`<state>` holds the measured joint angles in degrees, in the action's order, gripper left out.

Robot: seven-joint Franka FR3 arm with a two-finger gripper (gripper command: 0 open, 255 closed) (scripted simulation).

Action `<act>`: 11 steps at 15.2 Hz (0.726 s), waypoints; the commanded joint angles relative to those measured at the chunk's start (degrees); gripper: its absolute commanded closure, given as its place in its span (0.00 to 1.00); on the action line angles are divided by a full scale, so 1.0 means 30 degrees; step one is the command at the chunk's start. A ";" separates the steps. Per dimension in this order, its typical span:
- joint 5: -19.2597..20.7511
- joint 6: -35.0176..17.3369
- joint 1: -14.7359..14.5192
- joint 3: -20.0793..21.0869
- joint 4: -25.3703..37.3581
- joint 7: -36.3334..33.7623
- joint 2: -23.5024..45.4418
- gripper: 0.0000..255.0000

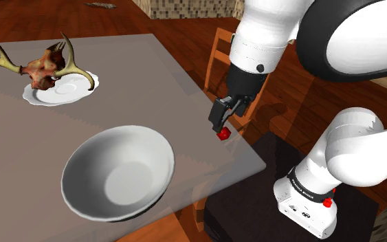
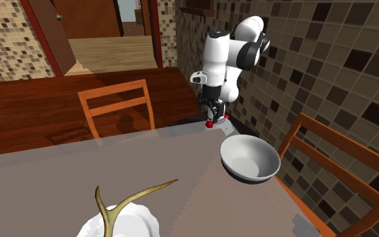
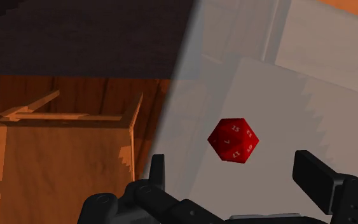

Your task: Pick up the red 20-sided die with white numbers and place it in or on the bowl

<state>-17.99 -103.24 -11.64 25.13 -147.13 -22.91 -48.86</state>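
The all-black two-finger gripper (image 3: 234,177) stands wide open, its fingers (image 3: 156,169) well apart and clasping nothing. Just beyond the fingertips, in line with the gap between them, is the red 20-sided die with white numbers (image 3: 233,140), untouched by either finger. It appears to rest on the grey tabletop (image 3: 336,44), on a paler square patch, though its contact with the surface is hard to make out.

In the shoulder view the gripper (image 1: 225,118) points down with the die (image 1: 220,134) directly under its tips, close to the table (image 1: 150,69) edge on the side nearest the dark box stand (image 1: 253,206). The second exterior view shows the same: gripper (image 2: 213,112) over the die (image 2: 209,124) at the far edge of the table (image 2: 181,175).

The wide, plain white-grey bowl (image 1: 116,172) sits well apart from the die, toward the shoulder view's lower left; in the second exterior view the bowl (image 2: 250,158) lies nearer the camera than the die. Farther off stands a white scalloped plate (image 1: 82,93) carrying a brownish antlered skull (image 1: 44,69). An orange wooden chair (image 1: 219,55) stands behind the arm, beside the table.
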 commanded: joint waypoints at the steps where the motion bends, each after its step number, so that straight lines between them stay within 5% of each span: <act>1: -0.0202 -0.0371 -0.0276 0.0374 -0.0289 -0.0111 -0.0153 0.00; 11: -0.0623 -0.1855 -0.0345 0.0874 -0.1535 -0.0020 0.0081 0.00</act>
<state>-19.85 -108.76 -12.36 27.58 -151.72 -22.99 -48.16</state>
